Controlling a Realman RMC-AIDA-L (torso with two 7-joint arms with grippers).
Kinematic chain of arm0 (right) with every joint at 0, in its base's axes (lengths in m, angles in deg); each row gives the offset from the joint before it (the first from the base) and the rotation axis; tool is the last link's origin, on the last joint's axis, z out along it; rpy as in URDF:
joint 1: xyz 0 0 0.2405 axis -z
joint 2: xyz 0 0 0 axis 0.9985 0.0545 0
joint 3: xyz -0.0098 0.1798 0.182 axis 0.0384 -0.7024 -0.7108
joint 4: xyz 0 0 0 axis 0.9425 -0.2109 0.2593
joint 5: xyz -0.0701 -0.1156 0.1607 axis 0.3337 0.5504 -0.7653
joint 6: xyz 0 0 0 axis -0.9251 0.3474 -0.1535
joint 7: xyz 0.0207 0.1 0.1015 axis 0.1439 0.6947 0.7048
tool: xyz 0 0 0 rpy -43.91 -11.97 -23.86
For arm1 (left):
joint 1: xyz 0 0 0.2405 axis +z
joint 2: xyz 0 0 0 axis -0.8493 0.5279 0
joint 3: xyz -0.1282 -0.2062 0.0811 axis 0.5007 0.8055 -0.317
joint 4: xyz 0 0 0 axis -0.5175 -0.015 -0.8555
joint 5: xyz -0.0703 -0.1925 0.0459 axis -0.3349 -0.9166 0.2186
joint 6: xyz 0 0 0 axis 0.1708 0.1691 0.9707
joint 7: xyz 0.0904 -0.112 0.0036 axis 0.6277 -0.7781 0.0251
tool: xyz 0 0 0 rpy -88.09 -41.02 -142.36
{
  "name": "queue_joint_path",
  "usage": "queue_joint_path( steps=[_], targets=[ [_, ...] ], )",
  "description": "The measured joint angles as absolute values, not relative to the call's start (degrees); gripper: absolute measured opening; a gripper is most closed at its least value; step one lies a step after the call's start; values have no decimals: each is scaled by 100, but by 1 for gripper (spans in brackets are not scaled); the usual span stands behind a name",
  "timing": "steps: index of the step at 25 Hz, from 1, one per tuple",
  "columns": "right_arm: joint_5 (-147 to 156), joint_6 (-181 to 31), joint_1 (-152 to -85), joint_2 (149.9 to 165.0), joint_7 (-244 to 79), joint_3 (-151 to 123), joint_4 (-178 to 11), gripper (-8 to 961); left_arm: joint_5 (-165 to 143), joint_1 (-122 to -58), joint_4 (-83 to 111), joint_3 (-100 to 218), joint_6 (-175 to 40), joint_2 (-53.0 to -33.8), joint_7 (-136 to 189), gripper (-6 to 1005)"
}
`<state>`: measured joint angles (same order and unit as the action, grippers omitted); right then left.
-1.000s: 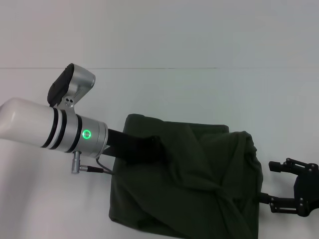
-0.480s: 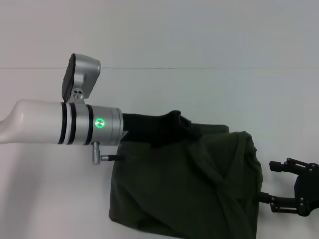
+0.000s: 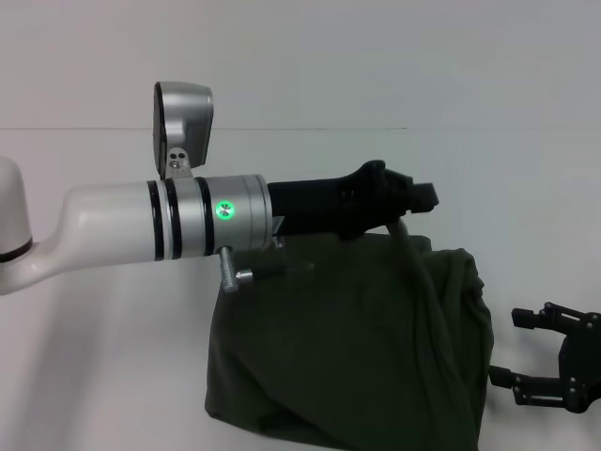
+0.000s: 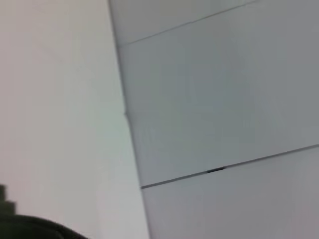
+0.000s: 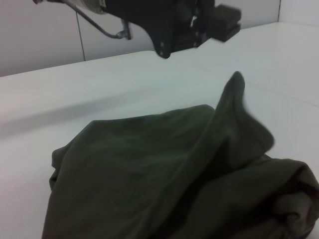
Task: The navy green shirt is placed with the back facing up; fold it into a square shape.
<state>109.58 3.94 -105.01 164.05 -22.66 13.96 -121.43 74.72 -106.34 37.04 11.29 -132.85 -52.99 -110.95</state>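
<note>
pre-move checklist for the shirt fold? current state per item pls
1. Left gripper clear of cloth: ok, raised above the navy green shirt, nothing seen in it.
2. Left fingers open or shut: shut.
3. Right gripper ready: ok, open, beside the shirt's right edge, not touching.
4. Shirt flat: not ok, bunched, with a ridge of cloth standing up.
5. Square shape reached: not ok, outline uneven, folds loose.
6. Shirt on the table: ok; its near edge runs out of the head view.
</note>
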Motion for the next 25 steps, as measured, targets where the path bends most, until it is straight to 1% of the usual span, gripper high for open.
queue_joint_path(
  steps=[8, 12, 14, 20, 23, 25],
  targets=[
    [10958, 414, -10432, 16406, -2270, 1325, -12164, 911, 7036, -10884, 3135, 1107, -13139, -5311, -10641, 57],
    [10957, 428, -10364, 16409, -2303, 1168, -12161, 912, 6992, -10880, 3072, 1104, -13118, -5315, -10568, 58],
    [10957, 433, -10349, 16408, -2306, 1127, -12157, 912, 6991, -10759, 3173, 1102, -13215, -5283, -10569, 59],
    [10957, 429, -10312, 16405, -2309, 1108, -12154, 911, 7134, -9970, 3916, 1013, -13465, -5209, -10905, 62],
    [10955, 417, -10308, 16406, -2310, 1106, -12156, 911, 7229, -9845, 3991, 932, -13501, -5177, -10889, 226],
    [10955, 415, -10315, 16407, -2310, 1106, -12156, 911, 7304, -9839, 4016, 886, -13516, -5164, -10853, 264]
  ],
)
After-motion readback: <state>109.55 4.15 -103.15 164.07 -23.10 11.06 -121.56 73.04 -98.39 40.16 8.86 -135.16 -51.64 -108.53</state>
